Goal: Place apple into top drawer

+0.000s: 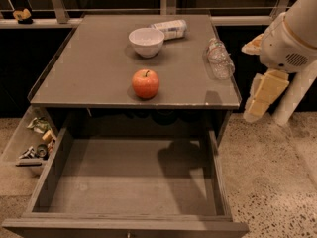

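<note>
The red-orange apple (145,83) with a short dark stem sits upright on the grey cabinet top (99,78), near its front edge. The top drawer (133,182) is pulled fully out below it, and its flat grey bottom is bare. My gripper (262,95), with pale yellow parts, hangs from the white arm (290,43) to the right of the cabinet. It is beside the front right corner, apart from the apple and holding nothing that I can see.
A white bowl (146,41), a wrapped packet (171,29) and a clear plastic bottle (219,58) lying on its side share the cabinet top. A small pale side bin (29,143) with clutter juts out at the left. Speckled floor lies at the right.
</note>
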Motion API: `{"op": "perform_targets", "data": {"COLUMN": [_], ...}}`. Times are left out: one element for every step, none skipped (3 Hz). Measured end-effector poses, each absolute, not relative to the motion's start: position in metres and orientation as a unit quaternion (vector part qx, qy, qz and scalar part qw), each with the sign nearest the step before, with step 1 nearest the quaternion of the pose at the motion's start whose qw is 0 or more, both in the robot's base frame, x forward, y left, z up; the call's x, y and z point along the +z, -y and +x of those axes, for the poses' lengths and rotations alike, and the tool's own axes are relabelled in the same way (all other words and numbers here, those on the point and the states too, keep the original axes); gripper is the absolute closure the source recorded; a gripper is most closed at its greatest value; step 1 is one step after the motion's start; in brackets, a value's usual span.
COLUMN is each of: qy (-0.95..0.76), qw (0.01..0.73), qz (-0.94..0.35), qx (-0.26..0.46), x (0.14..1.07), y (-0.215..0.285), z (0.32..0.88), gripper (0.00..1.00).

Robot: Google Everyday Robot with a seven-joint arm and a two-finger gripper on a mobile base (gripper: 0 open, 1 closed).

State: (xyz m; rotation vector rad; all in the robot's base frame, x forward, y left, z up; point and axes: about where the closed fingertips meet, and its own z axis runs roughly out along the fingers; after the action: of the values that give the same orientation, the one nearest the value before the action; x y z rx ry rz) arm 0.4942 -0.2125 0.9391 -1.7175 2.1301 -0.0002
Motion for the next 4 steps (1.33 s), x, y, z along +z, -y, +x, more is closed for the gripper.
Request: {"op": "perform_targets", "data": {"qy": [-0.750,-0.733,-0.683,-0.683], "qw": [0.218,0.250,0.305,0.305], "qz": [-0.625,-0.632,-0.661,-0.661], "qx": [0.010,0.025,0.064,0.064], "x": [0.917,0.909,0.927,0.927], "y": [0.199,0.172,0.134,0.134], "z": [0.549,0.607,0.620,0.620], "gripper": [0.00,0.00,0.00,0.00]}}
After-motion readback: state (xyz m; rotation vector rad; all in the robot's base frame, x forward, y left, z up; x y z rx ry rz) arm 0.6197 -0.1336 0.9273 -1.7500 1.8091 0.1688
